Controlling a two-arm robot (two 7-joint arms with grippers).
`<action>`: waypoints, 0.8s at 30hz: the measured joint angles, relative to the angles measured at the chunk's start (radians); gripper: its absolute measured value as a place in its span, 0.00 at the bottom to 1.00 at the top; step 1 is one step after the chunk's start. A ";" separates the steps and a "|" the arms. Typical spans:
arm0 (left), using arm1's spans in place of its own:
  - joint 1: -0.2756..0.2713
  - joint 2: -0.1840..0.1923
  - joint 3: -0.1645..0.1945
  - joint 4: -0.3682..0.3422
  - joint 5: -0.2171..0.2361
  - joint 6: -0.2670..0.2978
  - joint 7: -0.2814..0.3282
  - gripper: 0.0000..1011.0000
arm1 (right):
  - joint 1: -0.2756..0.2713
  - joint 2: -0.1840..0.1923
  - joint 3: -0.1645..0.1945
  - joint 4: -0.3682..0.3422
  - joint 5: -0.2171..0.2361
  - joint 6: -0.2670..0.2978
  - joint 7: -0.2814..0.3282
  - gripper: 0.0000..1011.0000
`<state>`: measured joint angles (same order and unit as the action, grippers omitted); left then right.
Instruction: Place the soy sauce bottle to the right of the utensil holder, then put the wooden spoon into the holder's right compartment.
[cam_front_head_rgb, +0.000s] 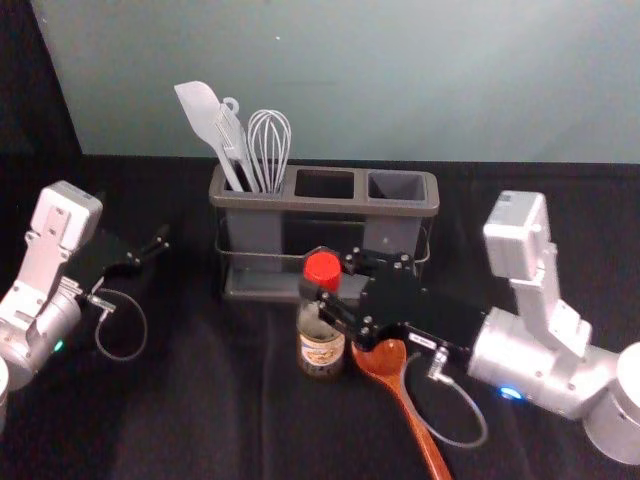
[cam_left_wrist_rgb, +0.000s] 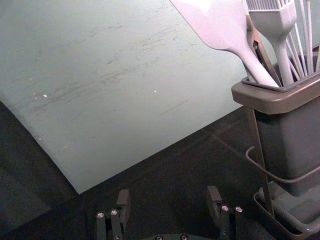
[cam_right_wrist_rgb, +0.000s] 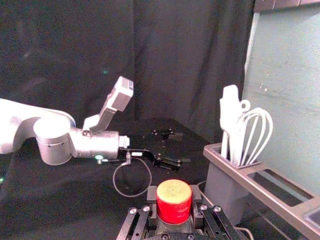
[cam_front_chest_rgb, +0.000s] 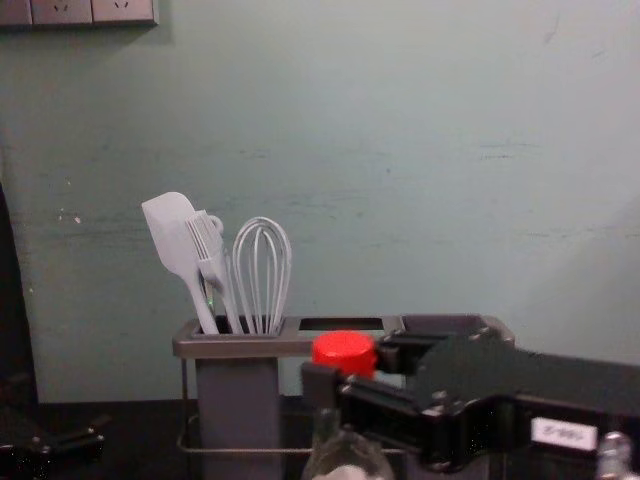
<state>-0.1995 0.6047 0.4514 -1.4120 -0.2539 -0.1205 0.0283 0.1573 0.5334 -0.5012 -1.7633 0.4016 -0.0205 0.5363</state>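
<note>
Neither item is placed: at centre, the right gripper (cam_front_head_rgb: 318, 276) clamps the soy sauce bottle (cam_front_head_rgb: 321, 350); the wooden spoon (cam_front_head_rgb: 384, 362) lies lower; the left gripper (cam_front_head_rgb: 160, 243) hangs open, frame left.

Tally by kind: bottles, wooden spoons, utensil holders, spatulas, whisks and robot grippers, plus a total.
Bottle: 1
Wooden spoon: 1
Utensil holder: 1
Spatula: 1
Whisk: 1
Grippers, left gripper and right gripper: 2
Total: 7
</note>
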 joint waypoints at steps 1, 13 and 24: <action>0.000 0.000 0.000 0.000 0.000 0.000 0.000 0.99 | -0.009 0.008 0.007 -0.012 0.003 -0.002 -0.001 0.38; 0.000 0.000 0.000 0.000 0.000 0.000 0.000 0.99 | -0.183 0.131 0.173 -0.133 0.044 -0.048 -0.050 0.38; 0.000 0.000 0.000 0.000 0.000 0.000 0.000 0.99 | -0.303 0.173 0.335 -0.143 0.075 -0.076 -0.093 0.38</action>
<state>-0.1995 0.6047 0.4514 -1.4120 -0.2539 -0.1206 0.0283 -0.1455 0.7059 -0.1667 -1.9064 0.4766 -0.0966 0.4432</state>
